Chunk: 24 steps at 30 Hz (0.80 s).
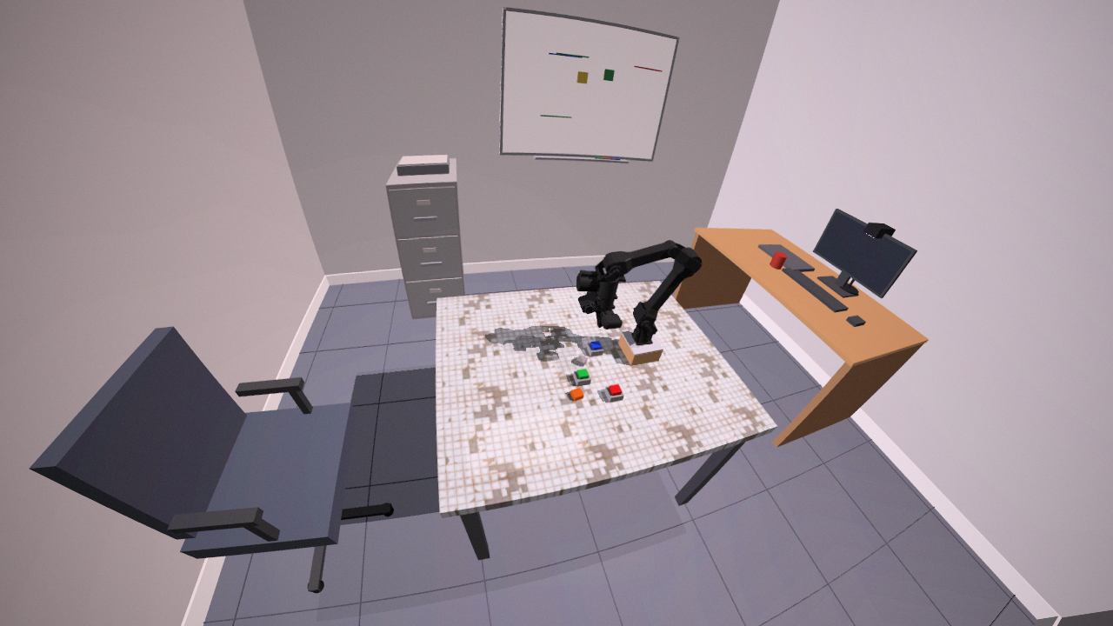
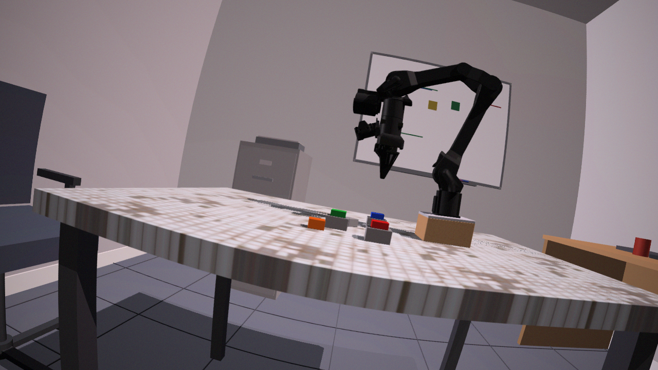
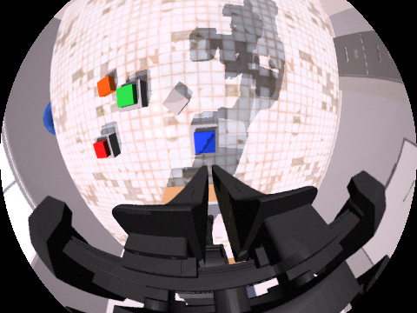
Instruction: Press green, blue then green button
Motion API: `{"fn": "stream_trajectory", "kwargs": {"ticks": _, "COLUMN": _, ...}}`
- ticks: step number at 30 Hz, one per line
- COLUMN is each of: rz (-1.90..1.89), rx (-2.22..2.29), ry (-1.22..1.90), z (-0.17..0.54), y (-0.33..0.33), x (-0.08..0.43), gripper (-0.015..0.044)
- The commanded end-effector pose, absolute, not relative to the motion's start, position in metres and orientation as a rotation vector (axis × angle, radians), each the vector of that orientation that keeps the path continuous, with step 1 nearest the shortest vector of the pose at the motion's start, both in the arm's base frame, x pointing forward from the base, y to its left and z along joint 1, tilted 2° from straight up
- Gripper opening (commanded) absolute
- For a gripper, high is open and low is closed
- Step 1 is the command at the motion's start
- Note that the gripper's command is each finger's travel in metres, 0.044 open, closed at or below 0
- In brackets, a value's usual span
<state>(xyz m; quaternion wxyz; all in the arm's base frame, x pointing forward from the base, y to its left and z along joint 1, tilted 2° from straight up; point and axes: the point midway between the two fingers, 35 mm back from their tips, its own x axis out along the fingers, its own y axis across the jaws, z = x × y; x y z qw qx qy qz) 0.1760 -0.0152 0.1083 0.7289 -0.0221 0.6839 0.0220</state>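
The green button (image 1: 582, 373) (image 2: 338, 213) (image 3: 126, 96) sits on a grey base, its cap raised. The blue button (image 1: 595, 345) (image 2: 377, 215) (image 3: 204, 142) stands nearer the arm's base, also on a grey base, and the arm's shadow falls around it. My gripper (image 2: 383, 176) (image 3: 209, 169) is shut and empty, pointing down. It hangs well above the table and touches no button. In the wrist view the blue button shows just beyond the fingertips. The fingertips are hard to make out in the top view.
The red button (image 1: 615, 389) (image 2: 379, 224) (image 3: 102, 149) stands toward the table's front. An orange block (image 1: 576, 395) (image 2: 315, 223) (image 3: 106, 86) lies beside the green button. A light grey block (image 1: 579, 360) (image 2: 352, 222) (image 3: 177, 100) lies between the green and blue buttons. The arm stands on a wooden box (image 1: 643, 355) (image 2: 444, 230).
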Motion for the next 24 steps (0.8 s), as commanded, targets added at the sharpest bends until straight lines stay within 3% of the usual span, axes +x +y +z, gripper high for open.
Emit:
{"fn": "stream_trajectory", "kwargs": {"ticks": 1, "rz": 0.058, "rx": -0.049, "ry": 1.51, "z": 0.09, "y": -0.016, "x": 0.175, "gripper": 0.002}}
{"fn": "stream_trajectory", "kwargs": {"ticks": 5, "rz": 0.058, "rx": -0.049, "ry": 1.51, "z": 0.048, "y": -0.016, "x": 0.175, "gripper": 0.002}}
{"fn": "stream_trajectory", "kwargs": {"ticks": 24, "rz": 0.058, "rx": -0.049, "ry": 1.51, "z": 0.026, "y": -0.016, "x": 0.177, "gripper": 0.002}}
